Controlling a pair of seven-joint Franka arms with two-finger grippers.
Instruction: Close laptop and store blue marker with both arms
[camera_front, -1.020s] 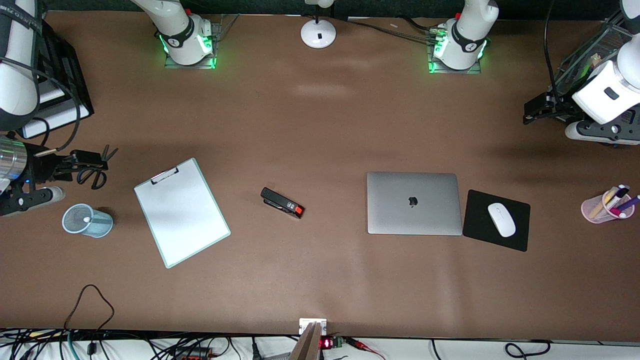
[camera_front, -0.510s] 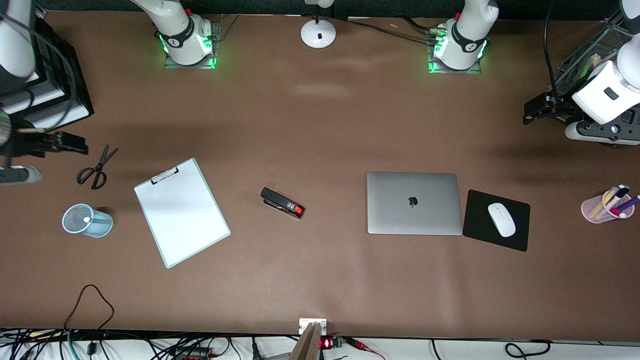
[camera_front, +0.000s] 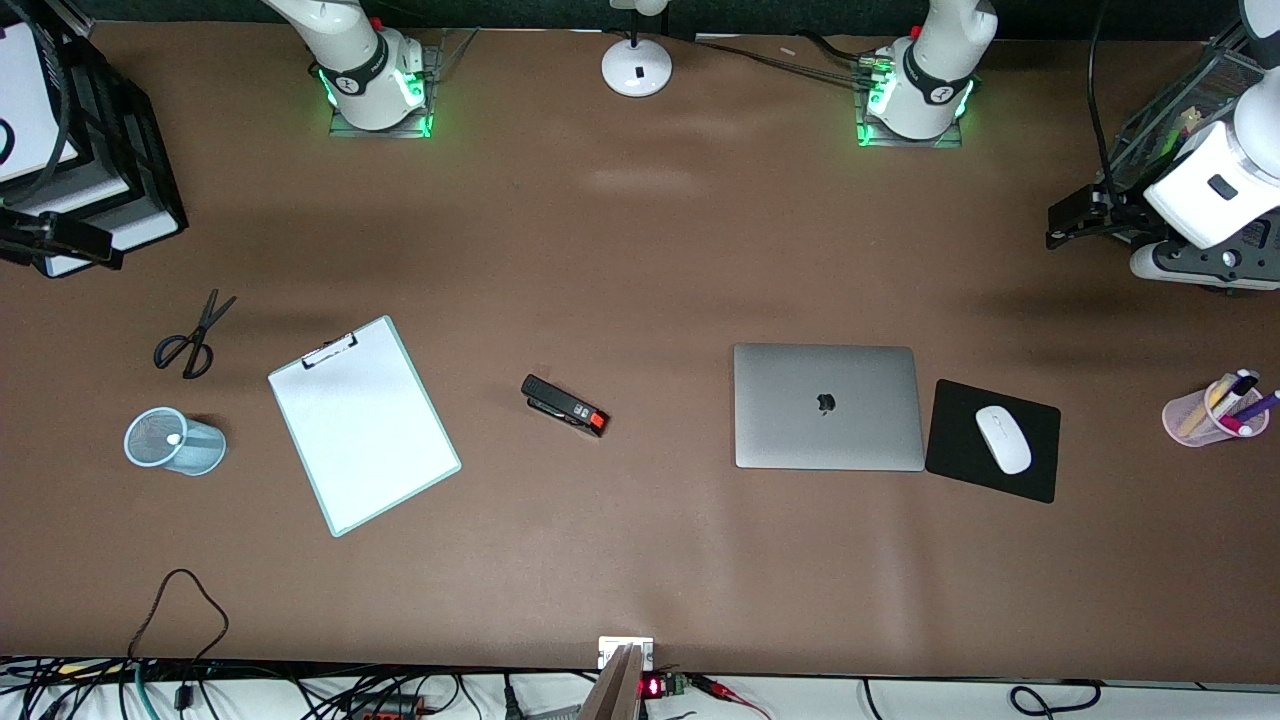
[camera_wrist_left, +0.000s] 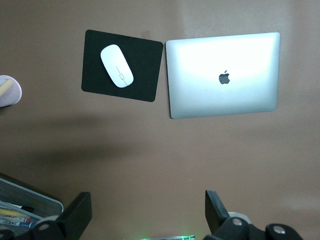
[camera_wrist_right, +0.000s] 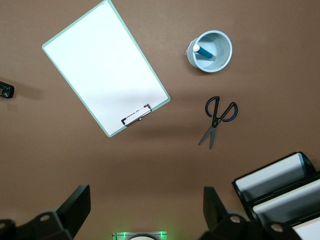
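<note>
The silver-grey laptop (camera_front: 826, 405) lies shut with its apple logo up, toward the left arm's end of the table; it also shows in the left wrist view (camera_wrist_left: 222, 75). The blue marker (camera_wrist_right: 204, 51) stands in a light blue mesh cup (camera_front: 172, 441) toward the right arm's end; in the front view only its white end (camera_front: 174, 438) shows. My left gripper (camera_front: 1072, 224) is open and empty, high over bare table, as the left wrist view (camera_wrist_left: 146, 200) shows. My right gripper (camera_front: 55, 240) is open and empty over the black paper trays, as the right wrist view (camera_wrist_right: 145, 196) shows.
A clipboard (camera_front: 362, 425), scissors (camera_front: 190, 335) and a stapler (camera_front: 564, 405) lie on the table. A black mouse pad (camera_front: 955, 450) with a white mouse (camera_front: 1003, 438) lies beside the laptop. A pink pen cup (camera_front: 1215, 410), stacked black paper trays (camera_front: 120, 150) and a lamp base (camera_front: 636, 65) stand near the edges.
My right gripper has moved away from over the scissors and cup, toward the table's edge over the paper trays. The left arm has not moved.
</note>
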